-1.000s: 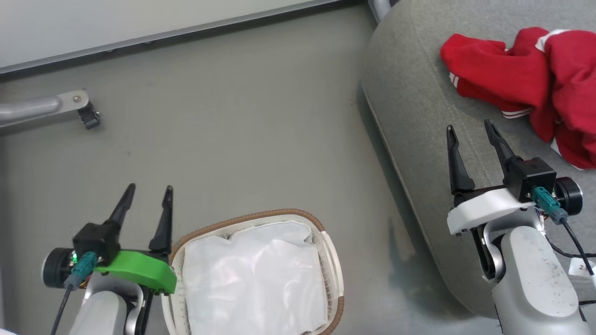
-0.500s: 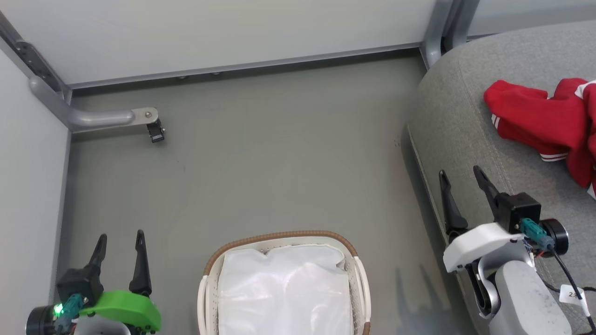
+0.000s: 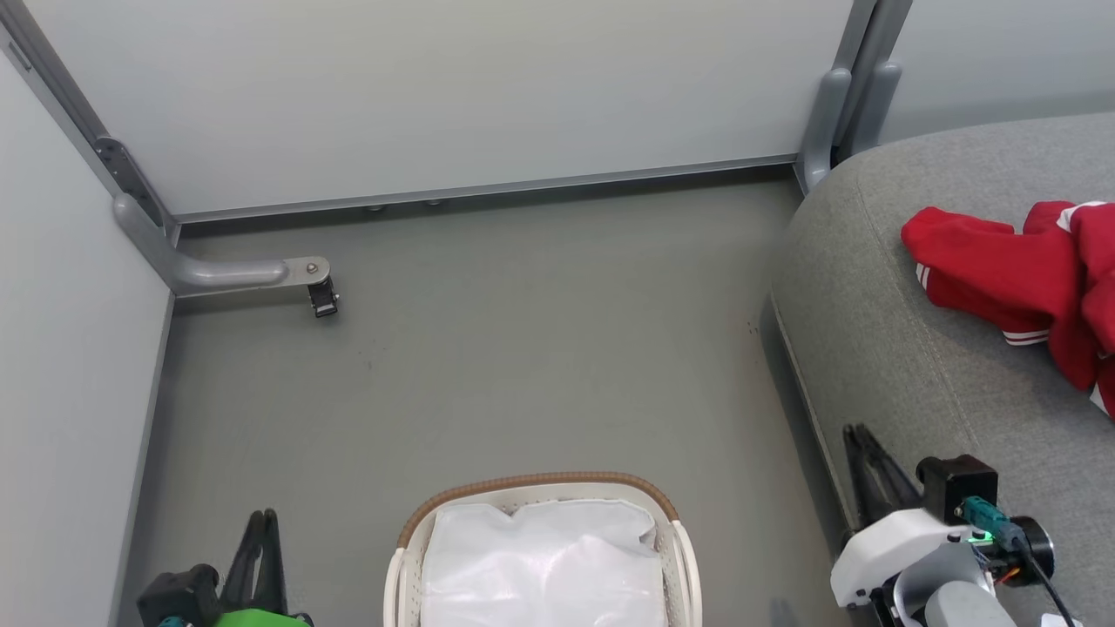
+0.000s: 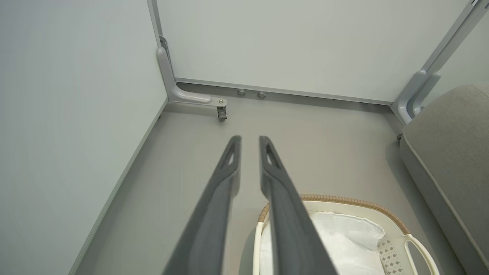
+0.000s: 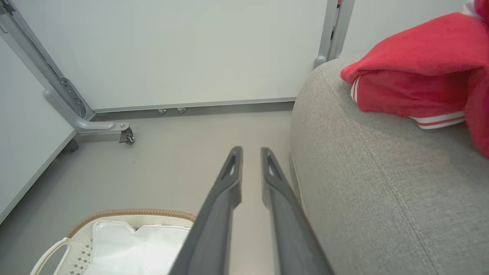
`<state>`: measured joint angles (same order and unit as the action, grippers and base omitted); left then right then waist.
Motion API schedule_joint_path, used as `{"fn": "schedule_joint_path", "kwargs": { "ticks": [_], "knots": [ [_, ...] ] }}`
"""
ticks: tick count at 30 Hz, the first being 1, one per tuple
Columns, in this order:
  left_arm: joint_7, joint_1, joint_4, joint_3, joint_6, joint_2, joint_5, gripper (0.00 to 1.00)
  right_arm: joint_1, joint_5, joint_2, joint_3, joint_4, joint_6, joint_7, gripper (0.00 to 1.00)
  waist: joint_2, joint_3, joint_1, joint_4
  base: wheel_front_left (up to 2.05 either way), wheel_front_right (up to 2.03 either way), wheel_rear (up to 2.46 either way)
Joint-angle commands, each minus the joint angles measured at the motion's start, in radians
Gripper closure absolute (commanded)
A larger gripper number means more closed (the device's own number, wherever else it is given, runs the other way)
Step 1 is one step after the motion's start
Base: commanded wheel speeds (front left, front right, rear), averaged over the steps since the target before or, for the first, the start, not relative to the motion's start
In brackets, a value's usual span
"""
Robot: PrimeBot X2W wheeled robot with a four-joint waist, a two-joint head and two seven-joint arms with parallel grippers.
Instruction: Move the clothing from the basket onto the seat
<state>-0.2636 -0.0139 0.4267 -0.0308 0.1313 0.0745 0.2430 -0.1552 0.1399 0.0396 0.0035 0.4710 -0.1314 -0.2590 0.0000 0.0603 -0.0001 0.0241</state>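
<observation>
Both claws sit low at the near edge, holding nothing: left claw [image 3: 263, 518] has its fingers together beside the basket [image 3: 531, 481], and right claw [image 3: 856, 431] has its fingers together too, at the front edge of the seat [image 3: 888, 348]. The basket stands on the floor [image 3: 523, 348] between them, with the white liner [image 3: 540, 566] inside and no red that I can see (its near end is cropped in head view). Further off, the red clothing [image 3: 1002, 270] lies heaped on the seat, well apart from the basket.

Judgement: the transfer looks finished, or at its last check. The next move calls for confirming the liner is bare, then parking both arms clear; nothing seems left to grasp.

Left wrist view adds the basket's handle [image 4: 420, 248] and perforated wall, which head view crops. Right wrist view adds the clothing close up, with white cuff stripes, lying on the cushion top; left wrist view, aimed at the floor corner, misses that. Farthest back are the wall panels [image 3: 435, 87] and a caster [image 3: 322, 300].
</observation>
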Motion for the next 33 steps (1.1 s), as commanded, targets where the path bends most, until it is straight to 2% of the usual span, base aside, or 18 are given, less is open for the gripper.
{"fn": "schedule_joint_path", "kwargs": {
  "ticks": [1,16,33],
  "knots": [
    [0.008,0.005,-0.004,-0.004,0.000,0.001,0.022,1.00,-0.008,0.022,0.001,-0.007,-0.002,0.000,0.009,1.00,0.0000,-0.001,0.0001,0.000,0.00,0.00,0.00],
    [0.081,0.029,-0.042,-0.020,0.000,-0.004,0.288,1.00,0.005,0.311,0.004,-0.027,-0.050,0.000,0.080,1.00,0.0000,-0.007,0.0001,-0.003,0.00,0.00,0.00],
    [0.149,0.053,-0.076,-0.034,0.000,-0.008,0.540,1.00,0.016,0.580,0.006,-0.047,-0.094,0.000,0.147,1.00,0.0000,-0.015,0.0001,-0.006,0.00,0.00,0.00]
  ]
}}
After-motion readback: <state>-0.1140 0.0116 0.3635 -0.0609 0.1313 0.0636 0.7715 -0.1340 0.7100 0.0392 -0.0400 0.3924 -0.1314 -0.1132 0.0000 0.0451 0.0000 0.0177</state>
